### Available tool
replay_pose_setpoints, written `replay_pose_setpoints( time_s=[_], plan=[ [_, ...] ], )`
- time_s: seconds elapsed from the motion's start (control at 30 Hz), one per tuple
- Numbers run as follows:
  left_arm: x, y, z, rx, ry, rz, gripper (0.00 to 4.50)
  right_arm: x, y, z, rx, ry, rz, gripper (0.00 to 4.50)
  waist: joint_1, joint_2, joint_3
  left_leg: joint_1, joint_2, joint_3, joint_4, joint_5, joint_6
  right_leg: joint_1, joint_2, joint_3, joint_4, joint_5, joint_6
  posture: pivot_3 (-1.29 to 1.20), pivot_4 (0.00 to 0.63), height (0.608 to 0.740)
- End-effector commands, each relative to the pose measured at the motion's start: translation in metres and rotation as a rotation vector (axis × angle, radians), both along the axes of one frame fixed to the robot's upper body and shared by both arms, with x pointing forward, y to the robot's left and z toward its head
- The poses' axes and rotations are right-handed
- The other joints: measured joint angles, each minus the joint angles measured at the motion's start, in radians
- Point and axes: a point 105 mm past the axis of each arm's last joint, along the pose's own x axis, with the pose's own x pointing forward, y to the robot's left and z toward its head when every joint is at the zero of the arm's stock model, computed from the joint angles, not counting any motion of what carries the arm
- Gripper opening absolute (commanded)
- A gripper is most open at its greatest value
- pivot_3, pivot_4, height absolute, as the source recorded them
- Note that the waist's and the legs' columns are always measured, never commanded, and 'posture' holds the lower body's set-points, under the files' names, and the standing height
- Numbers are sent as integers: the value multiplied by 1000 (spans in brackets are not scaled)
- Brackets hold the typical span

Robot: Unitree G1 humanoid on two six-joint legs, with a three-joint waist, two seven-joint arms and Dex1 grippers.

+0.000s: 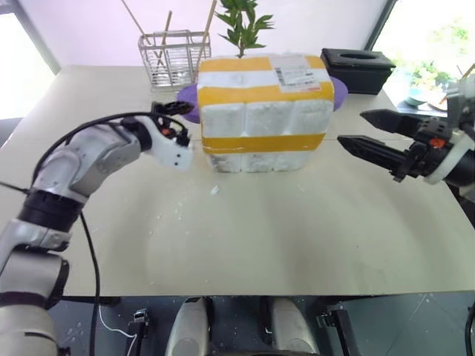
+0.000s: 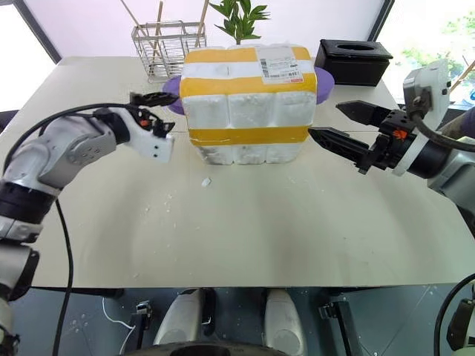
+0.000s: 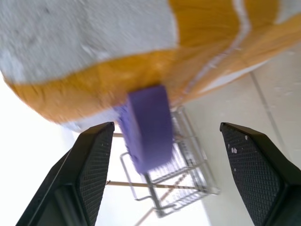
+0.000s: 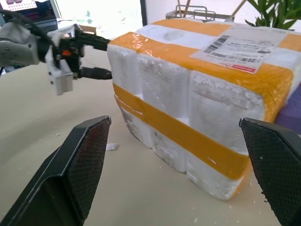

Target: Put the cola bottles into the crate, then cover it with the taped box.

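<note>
The taped box (image 1: 261, 111), white foam with wide yellow bands and a shipping label on top, stands upright at the table's middle back. My left gripper (image 1: 184, 122) is at its left end and open, one finger by the upper corner and one lower down the side, holding nothing. In the left wrist view the box (image 3: 94, 42) looms just past the spread fingers (image 3: 94, 165). My right gripper (image 1: 352, 127) hovers open a short way off the box's right end, pointing at it, and is empty. The cola bottles and the crate are hidden.
A purple dish (image 1: 190, 95) pokes out behind the box on both sides. Behind it are a wire rack (image 1: 172, 58) with sticks and a plant (image 1: 241, 26); a black tissue box (image 1: 358, 68) is at the back right. Foam crumbs (image 1: 214, 190) lie on the beige table (image 1: 260, 245).
</note>
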Motion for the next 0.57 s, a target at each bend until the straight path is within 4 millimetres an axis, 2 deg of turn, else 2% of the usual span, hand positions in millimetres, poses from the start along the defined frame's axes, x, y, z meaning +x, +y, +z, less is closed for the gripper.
replay_pose_setpoints(
  time_s=[0.03, 0.07, 0.13, 0.17, 0.23, 0.3, 0.43, 0.5, 0.57],
  plan=[
    [-15, 27, 16, -354, 137, 70, 3841, -4, -4, 6, 4, -38, -9, 4500, -1, 0, 0, 0, 0, 0, 0, 0, 0, 0, 0, 0, 0, 0, 0, 0, 150, 740],
    [-21, 39, 9, -513, 268, 113, 3841, -3, -5, 4, 3, -32, -12, 4500, -2, 0, 0, 0, 0, 0, 0, 0, 0, 0, -1, 0, 0, 0, 0, 0, 150, 740],
    [-36, 51, -1, -814, 575, 139, 3841, -2, -7, 2, 3, -22, -14, 4500, -3, 0, 0, 0, 0, 1, 0, 0, 0, 0, -1, 0, 0, -1, -1, 0, 150, 740],
    [-47, 54, 3, -978, 742, 112, 3841, -1, -9, 0, 2, -18, -14, 4500, -4, 0, 0, 0, 0, 1, 0, 0, 0, 0, -1, 0, 0, -1, -3, 0, 150, 740],
    [-62, 63, 27, -1246, 1004, 33, 3841, 2, -11, -3, -4, -4, -13, 4500, 0, -1, 1, 0, 0, 0, 0, 0, 0, 0, 0, 0, 0, -2, -3, 0, 150, 740],
    [-73, 73, 44, -1316, 1110, -10, 3841, 5, -13, -7, -24, 4, -9, 4500, 2, -1, 1, 0, 0, -2, 2, 0, -1, 1, 0, -1, 0, -2, -3, 0, 150, 740],
    [-83, 78, 70, -1332, 1181, -52, 3841, 10, -14, -7, -46, -3, 2, 4500, 2, 0, 1, 1, -1, -1, 1, 0, -1, 2, 0, -1, -1, -2, -3, 0, 150, 740],
    [-87, 76, 78, -1302, 1208, -59, 3841, 12, -15, -7, -44, -5, 5, 4500, 1, 0, 1, 1, -1, -1, 1, 0, -1, 2, 0, -1, -1, -2, -3, 0, 150, 740],
    [-86, 76, 77, -1263, 1198, -27, 3841, 15, -15, -6, -42, -5, 10, 4500, 0, 0, 1, 1, -1, -1, 1, 0, -1, 1, 0, -1, -1, -2, -4, 0, 150, 740]
  ],
)
